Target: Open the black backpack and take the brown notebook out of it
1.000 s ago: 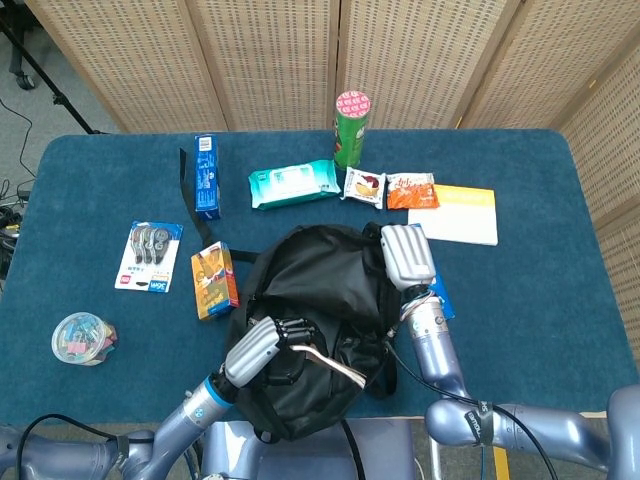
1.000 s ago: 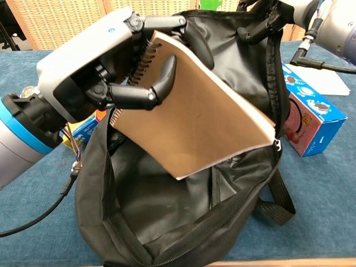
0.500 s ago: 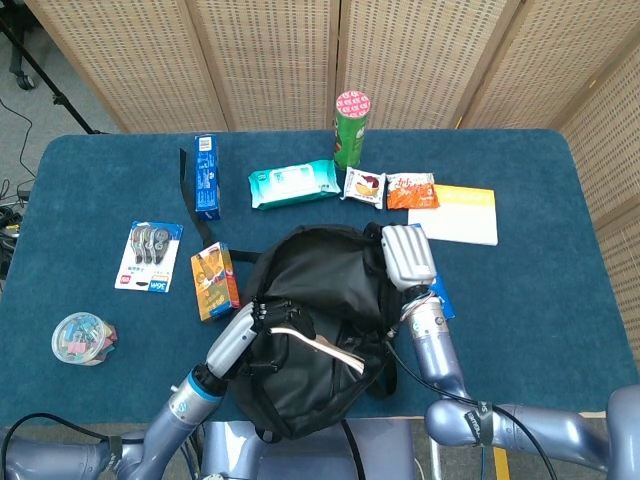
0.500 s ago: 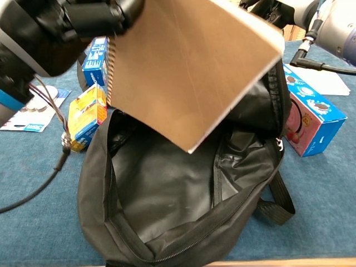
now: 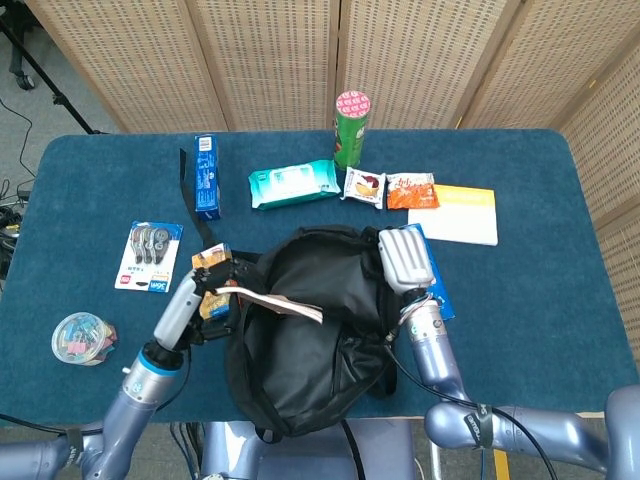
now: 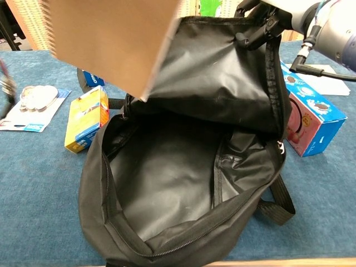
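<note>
Brown and spiral-bound, the notebook [image 6: 108,41] was clear of the black backpack [image 5: 310,330], held up in my left hand [image 5: 205,285] above the bag's left rim. The backpack lay unzipped on the blue bench [image 5: 540,290], its lining showing. My right hand [image 5: 405,257] gripped the raised top edge of the bag, holding the flap open.

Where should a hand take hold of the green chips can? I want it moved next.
Grip the green chips can around its middle, coming from the table's near side. It stands upright at the far edge, a round tube, with the wipes pack and snack packet low beside it.
</note>
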Controlling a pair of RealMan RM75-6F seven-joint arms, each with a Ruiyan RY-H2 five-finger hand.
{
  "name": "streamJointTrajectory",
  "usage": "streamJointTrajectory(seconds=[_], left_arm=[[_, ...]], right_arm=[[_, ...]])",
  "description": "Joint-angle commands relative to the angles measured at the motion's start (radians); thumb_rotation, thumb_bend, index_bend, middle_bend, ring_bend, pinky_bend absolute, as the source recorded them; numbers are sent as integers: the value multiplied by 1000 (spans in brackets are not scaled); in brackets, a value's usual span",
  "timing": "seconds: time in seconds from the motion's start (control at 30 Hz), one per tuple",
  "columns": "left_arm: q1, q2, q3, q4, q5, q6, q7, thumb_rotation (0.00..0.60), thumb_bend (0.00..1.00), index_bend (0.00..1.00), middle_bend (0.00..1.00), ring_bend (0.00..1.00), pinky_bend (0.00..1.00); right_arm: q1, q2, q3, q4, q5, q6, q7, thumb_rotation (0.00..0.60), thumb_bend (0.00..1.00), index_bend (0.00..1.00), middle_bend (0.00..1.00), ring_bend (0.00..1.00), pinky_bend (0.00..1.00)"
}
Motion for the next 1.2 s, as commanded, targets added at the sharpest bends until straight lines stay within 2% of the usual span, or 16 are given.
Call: streamJointTrajectory(seconds=[0.03, 0.17, 0.3, 0.37, 0.5, 0.6, 0.63, 0.67, 0.7, 0.73, 0.77, 0.8, 0.87, 0.97, 1.2], left_arm=[[38, 74, -45, -78, -101, 4, 73, 600, 719, 817, 545, 391, 482], [70, 164, -79, -172, -233, -15, 174, 600, 719, 817, 545, 391, 482], [96, 277, -145, -268, -506, -52, 300, 600, 718, 817, 545, 394, 484], [93, 296, -171, -279, -583, -67, 318, 600, 717, 817, 545, 396, 486], [68, 292, -237, -209, -798, -92, 373, 600, 717, 817, 545, 397, 487], [44, 252, -261, -139, -882, -92, 415, 600, 714, 817, 540, 395, 486], [39, 240, -264, -123, -894, -93, 424, 600, 707, 810, 510, 381, 484], [34, 228, -265, -104, -908, -99, 432, 600, 693, 752, 417, 324, 475], [26, 219, -269, -86, -918, -111, 437, 600, 674, 625, 261, 215, 415], [22, 215, -270, -76, -923, -120, 439, 600, 660, 513, 157, 137, 359], [20, 211, -270, -65, -926, -126, 443, 600, 640, 332, 47, 44, 261], [17, 203, -271, -49, -929, -128, 448, 600, 621, 181, 1, 2, 171], [14, 191, -272, -29, -922, -121, 451, 600, 583, 37, 0, 0, 105], [16, 174, -273, -9, -891, -101, 446, 600, 511, 0, 0, 0, 68], [37, 131, -244, 26, -700, 28, 472, 600, 411, 0, 0, 0, 27]], right_arm=[[-1, 1, -7, 3, -9, -5, 1, 600, 672, 649, 657, 535, 512], [-4, 2, -20, 12, -27, -16, 11, 600, 672, 649, 657, 535, 512], [-11, 2, -37, 23, -44, -32, 26, 600, 672, 648, 657, 535, 512], [-13, 4, -43, 24, -52, -36, 29, 600, 672, 649, 657, 535, 512], [-20, 17, -57, 24, -76, -49, 39, 600, 672, 649, 657, 535, 512], [-25, 26, -63, 22, -86, -58, 47, 600, 672, 649, 657, 535, 512], [-26, 28, -65, 21, -89, -60, 49, 600, 672, 649, 657, 535, 512], [-27, 30, -66, 20, -92, -62, 51, 600, 672, 649, 657, 535, 512], [-28, 32, -67, 20, -94, -64, 53, 600, 672, 649, 657, 535, 512], [-29, 33, -68, 19, -96, -66, 53, 600, 672, 649, 657, 535, 512], [-29, 35, -68, 18, -97, -67, 54, 600, 672, 649, 657, 535, 512], [-30, 36, -70, 17, -100, -69, 54, 600, 672, 649, 657, 535, 512], [-31, 39, -72, 15, -104, -71, 56, 600, 672, 649, 657, 535, 512], [-32, 42, -77, 9, -112, -76, 58, 600, 672, 649, 657, 535, 512], [-34, 69, -126, -14, -184, -122, 70, 600, 672, 649, 657, 535, 512]])
